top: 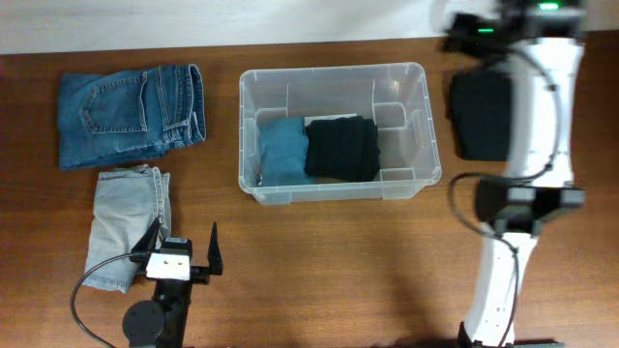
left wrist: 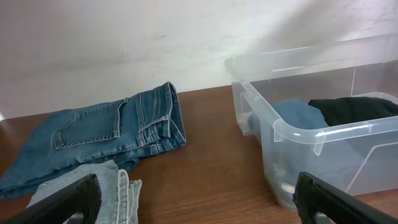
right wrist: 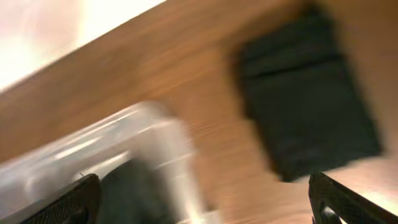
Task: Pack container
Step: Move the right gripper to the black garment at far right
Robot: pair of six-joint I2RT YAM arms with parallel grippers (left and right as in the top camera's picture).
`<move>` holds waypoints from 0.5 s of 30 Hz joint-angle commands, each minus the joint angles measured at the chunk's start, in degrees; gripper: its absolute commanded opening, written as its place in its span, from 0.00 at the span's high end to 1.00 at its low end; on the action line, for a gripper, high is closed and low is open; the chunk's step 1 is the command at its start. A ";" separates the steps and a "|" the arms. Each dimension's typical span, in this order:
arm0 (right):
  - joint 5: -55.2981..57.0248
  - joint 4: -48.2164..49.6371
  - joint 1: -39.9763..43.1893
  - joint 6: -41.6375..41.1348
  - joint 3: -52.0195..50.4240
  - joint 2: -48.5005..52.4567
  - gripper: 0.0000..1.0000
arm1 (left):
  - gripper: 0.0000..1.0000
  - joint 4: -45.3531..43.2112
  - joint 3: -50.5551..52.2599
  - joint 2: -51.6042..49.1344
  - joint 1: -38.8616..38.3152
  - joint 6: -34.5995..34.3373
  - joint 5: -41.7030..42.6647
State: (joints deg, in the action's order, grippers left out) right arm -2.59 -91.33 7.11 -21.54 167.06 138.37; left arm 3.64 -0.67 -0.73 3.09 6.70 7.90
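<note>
The clear container (top: pixel 334 184) stands mid-table. A folded teal garment (top: pixel 282 150) and a folded black garment (top: pixel 341 148) lie side by side in it. My left gripper (top: pixel 184 249) rests open near the front edge beside the light grey jeans (top: pixel 131 222), its fingers wide apart with nothing between them (left wrist: pixel 199 208). My right gripper (right wrist: pixel 205 208) is open and empty. It hangs high at the back right, between the container's corner (right wrist: pixel 168 143) and a folded black garment (right wrist: pixel 308 106) on the table. That wrist view is blurred.
Folded dark blue jeans (top: pixel 131 114) lie at the back left, also visible in the left wrist view (left wrist: pixel 106 140). The black garment (top: pixel 481 114) lies right of the container. The right arm's white links (top: pixel 542 116) stretch over the right side of the table.
</note>
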 commanded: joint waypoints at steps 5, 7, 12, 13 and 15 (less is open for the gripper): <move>-10.71 1.60 10.29 -0.55 -7.02 1.27 0.00 | 0.01 0.31 0.15 0.33 0.44 0.72 -0.39; -10.82 3.02 10.97 -0.15 -10.23 1.53 0.00 | 0.01 0.28 0.15 0.33 0.44 0.72 -0.39; -10.73 5.92 11.34 -9.62 -18.97 1.64 0.01 | 0.01 0.31 0.15 0.33 0.44 0.72 -0.39; -10.75 6.27 11.34 -12.37 -20.44 1.64 0.01 | 0.01 0.28 0.15 0.33 0.44 0.70 -0.39; -10.73 6.75 11.32 -18.73 -23.69 1.64 0.01 | 0.01 0.31 0.15 0.33 0.44 0.70 -0.39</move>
State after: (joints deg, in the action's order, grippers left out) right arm -12.16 -84.97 18.65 -29.28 147.15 139.06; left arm 3.64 -0.67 -0.73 3.09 6.68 7.90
